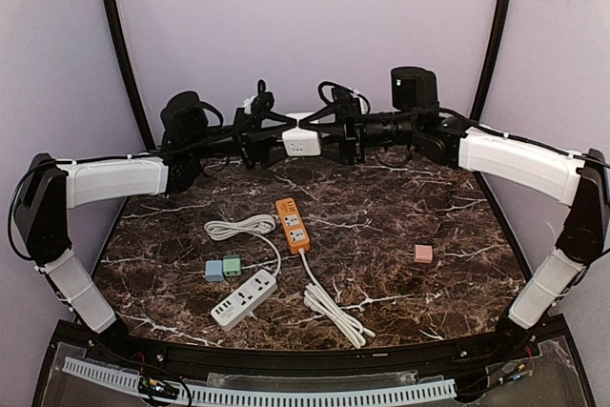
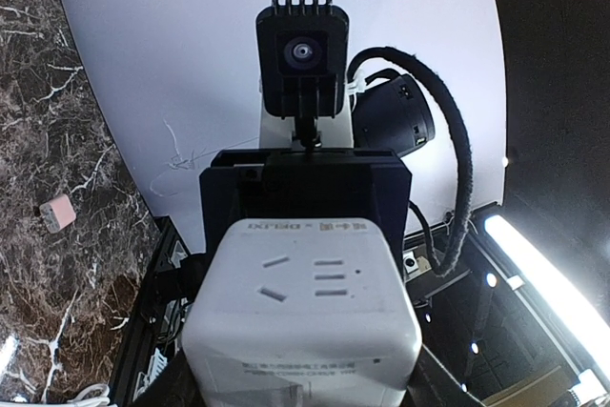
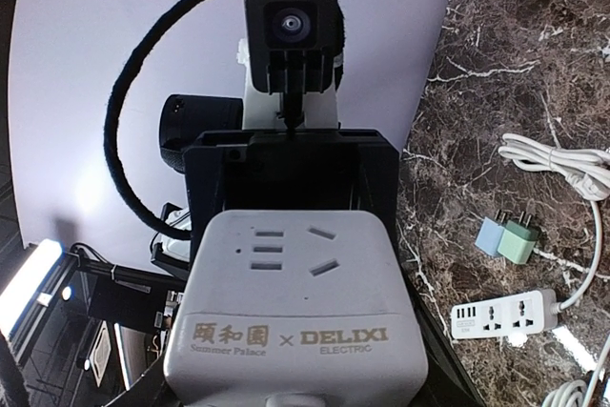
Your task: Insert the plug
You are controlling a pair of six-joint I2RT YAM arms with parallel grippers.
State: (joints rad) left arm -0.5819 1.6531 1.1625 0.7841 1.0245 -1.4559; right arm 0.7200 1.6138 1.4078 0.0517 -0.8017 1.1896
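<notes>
Cube (image 1: 301, 143), a white plug adapter, hangs well above the worktop (image 1: 448, 235) at the upper centre of the top view, between the two arms. The left pincer (image 1: 279, 143) is partly closed on one side of the cube and holds it. The right pincer (image 1: 327, 138) stands at the opposite side with its jaws about the cube; whether they press on it cannot be told. The main risk appears to be a handover: if one side lets go before the other grips firmly, the cube likely drops to the worktop. If both squeeze and pull, it may twist askew. Its prongs show in no view, so a wrong facing could go unnoticed. The orange strip (image 1: 293, 225) and white strip (image 1: 244, 299) lie loose below and would probably slide under a push.
</notes>
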